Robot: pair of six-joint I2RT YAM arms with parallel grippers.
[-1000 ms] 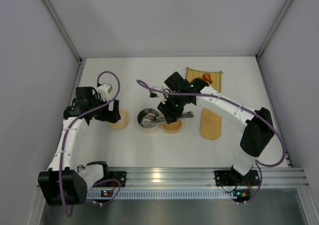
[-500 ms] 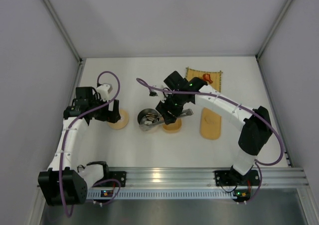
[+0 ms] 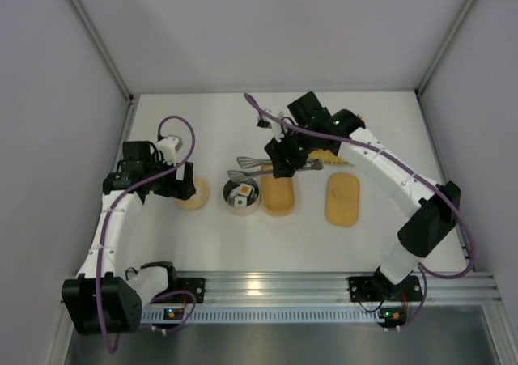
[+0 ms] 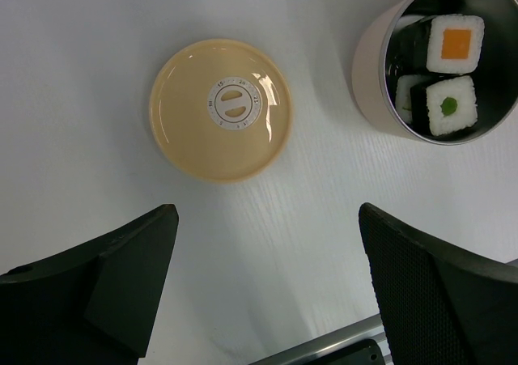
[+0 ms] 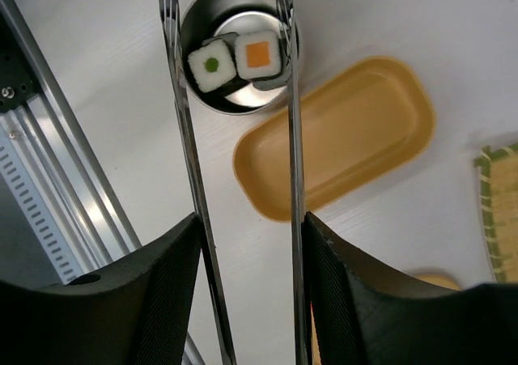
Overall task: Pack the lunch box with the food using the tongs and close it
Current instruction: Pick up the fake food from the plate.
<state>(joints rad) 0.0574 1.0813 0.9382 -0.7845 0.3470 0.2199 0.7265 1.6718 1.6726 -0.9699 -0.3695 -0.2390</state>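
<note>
Overhead and wrist views of the counter (image 3: pixel 162 235). The right claw (image 3: pixel 285 164) (image 5: pixel 252 219) is clenched on the tongs (image 3: pixel 257 167) (image 5: pixel 293 138), gripping both arms near the joined end. The tong arms stand apart, with their tips over the rim of the tin (image 3: pixel 241 193) (image 5: pixel 235 98). The rolls (image 5: pixel 259 55) (image 4: pixel 449 74) lie in this tin. The box (image 3: pixel 278 195) (image 5: pixel 340 146) sits open just right of the tin, and its lid (image 3: pixel 341 198) lies apart, farther right. A mat (image 3: pixel 324 154) shows partly behind the right arm. The left claw (image 3: pixel 182 183) (image 4: pixel 267 276) is released, fingers (image 4: pixel 121 284) spread wide, above a round lid (image 4: pixel 220 110) left of the tin.
</note>
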